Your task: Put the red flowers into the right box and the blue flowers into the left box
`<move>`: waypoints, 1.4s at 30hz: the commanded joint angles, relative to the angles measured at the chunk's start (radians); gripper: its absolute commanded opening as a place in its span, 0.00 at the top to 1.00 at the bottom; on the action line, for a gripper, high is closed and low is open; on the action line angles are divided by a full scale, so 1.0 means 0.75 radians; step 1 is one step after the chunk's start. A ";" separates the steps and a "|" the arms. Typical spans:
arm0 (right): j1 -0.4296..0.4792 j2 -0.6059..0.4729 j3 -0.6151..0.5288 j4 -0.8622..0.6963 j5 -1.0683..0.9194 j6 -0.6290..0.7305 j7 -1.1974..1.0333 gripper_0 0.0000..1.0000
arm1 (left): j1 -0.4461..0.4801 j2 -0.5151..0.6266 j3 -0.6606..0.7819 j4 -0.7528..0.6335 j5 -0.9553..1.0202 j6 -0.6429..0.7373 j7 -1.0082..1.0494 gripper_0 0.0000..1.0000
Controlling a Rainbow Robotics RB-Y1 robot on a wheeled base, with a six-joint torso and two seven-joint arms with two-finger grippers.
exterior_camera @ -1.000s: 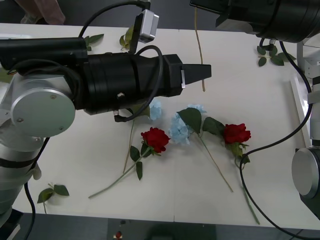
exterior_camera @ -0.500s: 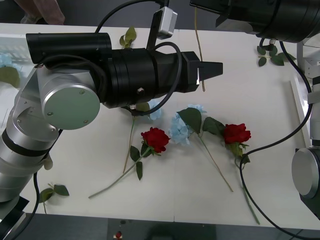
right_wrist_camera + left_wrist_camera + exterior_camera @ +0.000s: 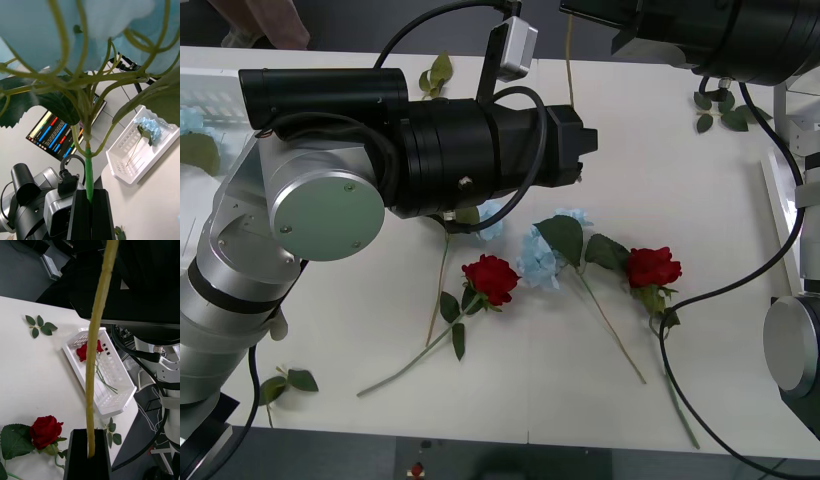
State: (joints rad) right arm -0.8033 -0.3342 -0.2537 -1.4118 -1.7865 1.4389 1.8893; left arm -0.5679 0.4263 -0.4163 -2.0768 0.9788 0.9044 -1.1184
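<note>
My right gripper [image 3: 89, 212] is shut on the green stem of a blue flower [image 3: 75, 33], held high over the table. Its long stem [image 3: 572, 70] hangs down into my left gripper [image 3: 582, 150], which is shut on the lower end [image 3: 90, 450]. Two red flowers [image 3: 491, 277] [image 3: 653, 267] and several blue flowers [image 3: 540, 260] lie mid-table, below the left arm. The left box [image 3: 138, 153] holds one blue flower [image 3: 148, 125]. In the right box [image 3: 112, 371] lie two red flowers [image 3: 87, 351].
Loose leaf sprigs lie near the front left corner [image 3: 285, 385], at the back right [image 3: 715, 105] and at the back middle [image 3: 435, 72]. The left arm's thick black forearm [image 3: 450, 160] spans the middle of the table. The right arm's cable [image 3: 725, 270] loops over the right side.
My left arm swung up and to the right toward the hanging stem. Its fingers, which pointed past the stem earlier, have turned and shut on the stem's lower end.
</note>
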 commanded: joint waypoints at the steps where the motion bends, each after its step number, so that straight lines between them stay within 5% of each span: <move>1: -0.060 0.002 0.001 -0.044 -0.017 -0.012 -0.048 0.94 | -0.030 -0.033 0.011 -0.019 -0.019 -0.013 0.039 1.00; 2: -0.060 0.002 0.001 -0.044 -0.017 -0.012 -0.048 0.88 | -0.030 -0.033 0.011 -0.019 -0.019 -0.016 0.039 1.00; 6: -0.060 0.002 0.001 -0.044 -0.017 -0.012 -0.048 0.05 | -0.030 -0.033 0.011 -0.017 -0.027 -0.024 0.039 1.00; 7: -0.060 0.002 0.001 -0.044 -0.017 -0.012 -0.048 0.00 | -0.030 -0.033 0.011 -0.019 -0.031 -0.026 0.037 1.00; 19: -0.060 0.002 0.001 -0.044 -0.017 -0.012 -0.048 0.00 | -0.008 0.082 0.089 -0.082 -0.017 -0.001 0.043 1.00; 30: -0.060 0.002 0.001 -0.044 -0.017 -0.012 -0.048 0.00 | 0.101 0.270 0.434 -0.258 0.028 0.422 0.049 1.00; 42: -0.046 -0.062 -0.018 -0.044 -0.005 -0.018 -0.044 0.00 | 0.309 0.546 0.833 -0.303 0.100 0.655 0.033 1.00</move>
State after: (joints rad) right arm -0.8033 -0.3447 -0.2554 -1.4117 -1.7864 1.4362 1.8818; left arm -0.3390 0.7970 0.1884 -2.2844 1.0481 1.3862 -1.1177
